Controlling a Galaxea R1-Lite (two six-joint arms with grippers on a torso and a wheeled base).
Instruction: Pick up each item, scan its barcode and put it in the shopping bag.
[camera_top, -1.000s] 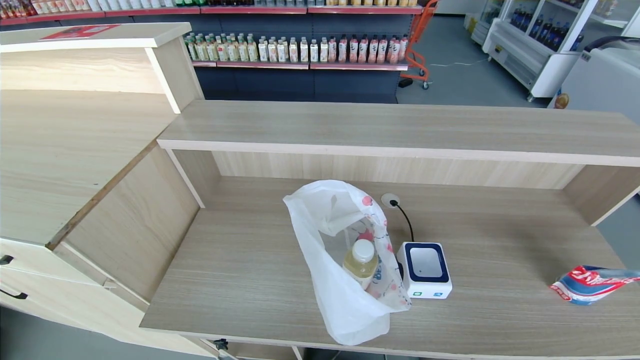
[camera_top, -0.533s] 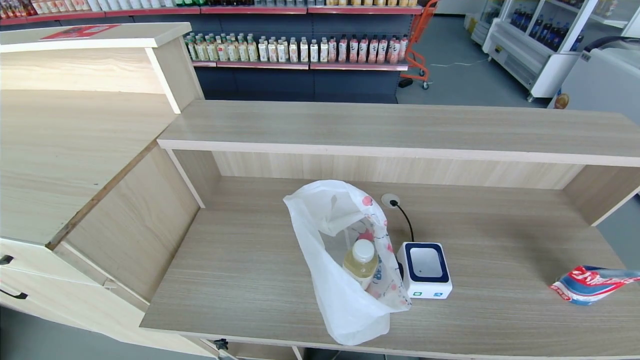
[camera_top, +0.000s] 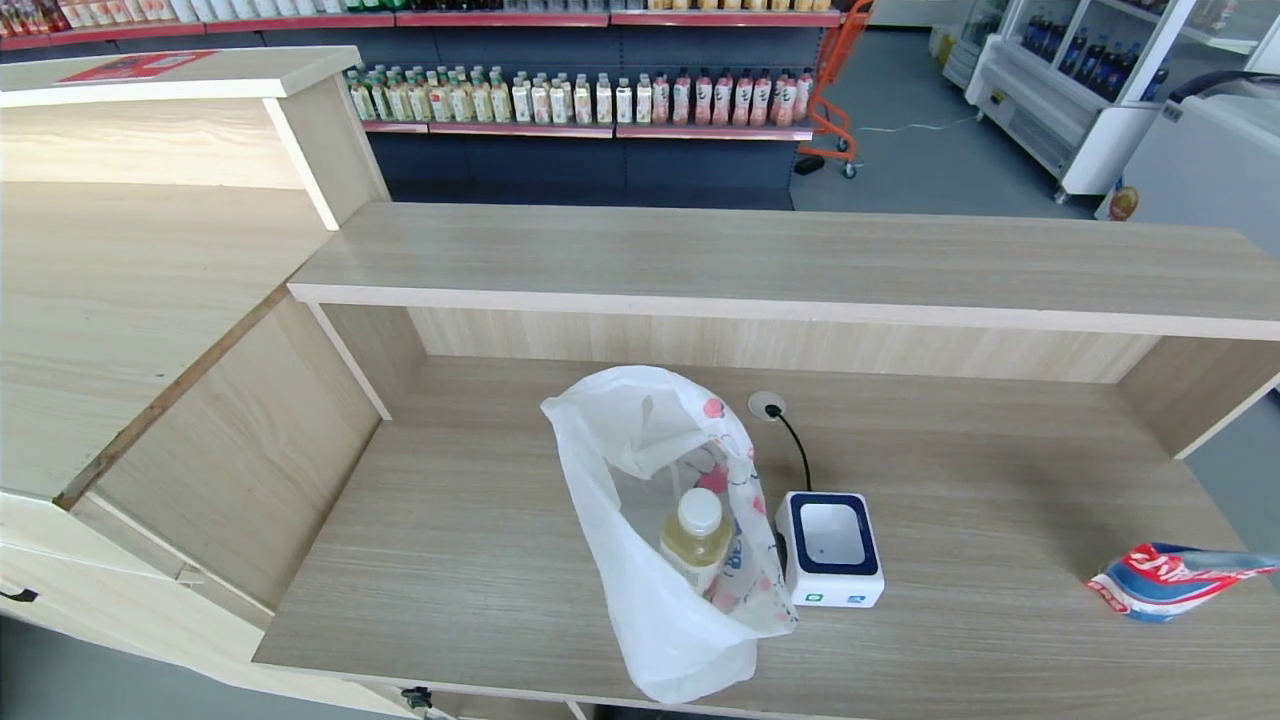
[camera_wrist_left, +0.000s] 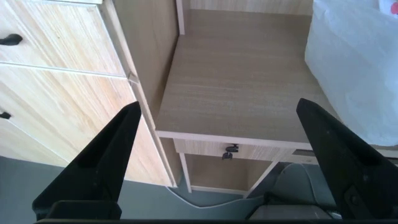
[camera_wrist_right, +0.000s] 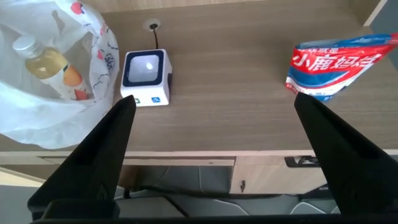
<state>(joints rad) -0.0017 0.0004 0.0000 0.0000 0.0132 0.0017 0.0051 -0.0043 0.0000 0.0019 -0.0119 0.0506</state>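
White shopping bag (camera_top: 655, 610) holding bottle (camera_top: 695, 535), scanner (camera_top: 830, 550) beside

a pale wood counter (camera_top: 700, 250) with a raised ledge. behind it stand shelves of bottled drinks (camera_top: 600, 100), grey floor (camera_top: 930, 150) and glass-door coolers (camera_top: 1080, 90).

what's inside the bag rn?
One bottle, white cap up, yellowish liquid, sits in the open bag. The plastic hides the bottle's lower part, so anything under or beside it can't be seen.
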